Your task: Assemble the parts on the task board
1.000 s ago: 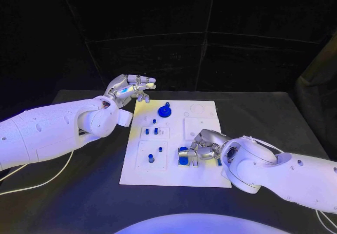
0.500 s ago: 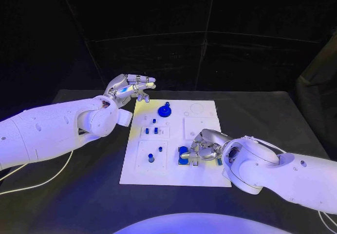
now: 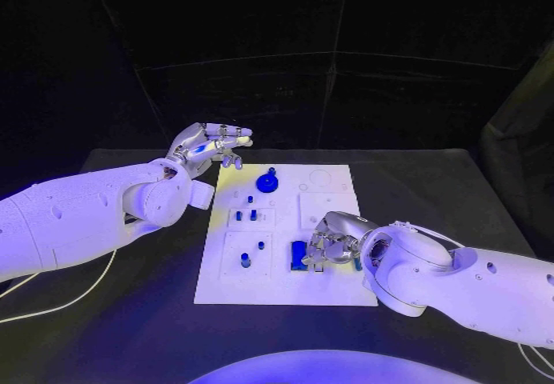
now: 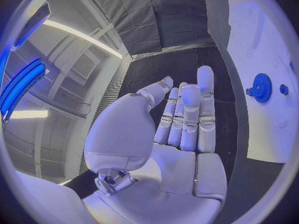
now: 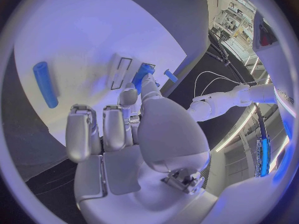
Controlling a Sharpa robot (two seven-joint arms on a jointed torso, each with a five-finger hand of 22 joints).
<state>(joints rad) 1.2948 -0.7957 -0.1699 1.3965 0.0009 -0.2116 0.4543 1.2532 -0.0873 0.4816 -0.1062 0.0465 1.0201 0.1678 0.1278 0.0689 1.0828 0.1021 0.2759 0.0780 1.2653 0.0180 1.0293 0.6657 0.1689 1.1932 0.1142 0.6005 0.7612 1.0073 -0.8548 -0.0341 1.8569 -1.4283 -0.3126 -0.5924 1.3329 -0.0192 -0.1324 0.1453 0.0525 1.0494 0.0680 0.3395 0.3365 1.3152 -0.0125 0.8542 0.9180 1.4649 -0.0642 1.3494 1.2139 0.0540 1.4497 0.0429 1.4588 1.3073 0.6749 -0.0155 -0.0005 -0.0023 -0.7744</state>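
From the head camera, the white rectangular task board [image 3: 285, 280] lies mid-counter [image 3: 138, 336]; the right robot hand [image 3: 332, 244] hovers over its near part, fingers closed beside a blue block part [image 3: 300, 255], while the left robot hand [image 3: 211, 144] hangs past the far-left corner, fingers curled, holding nothing. From the left wrist, its fingers [image 4: 190, 114] lie together, a blue toothed gear [image 4: 261, 87] beside them; from the right wrist, a blue cylinder [image 5: 45, 83] lies apart on the board.
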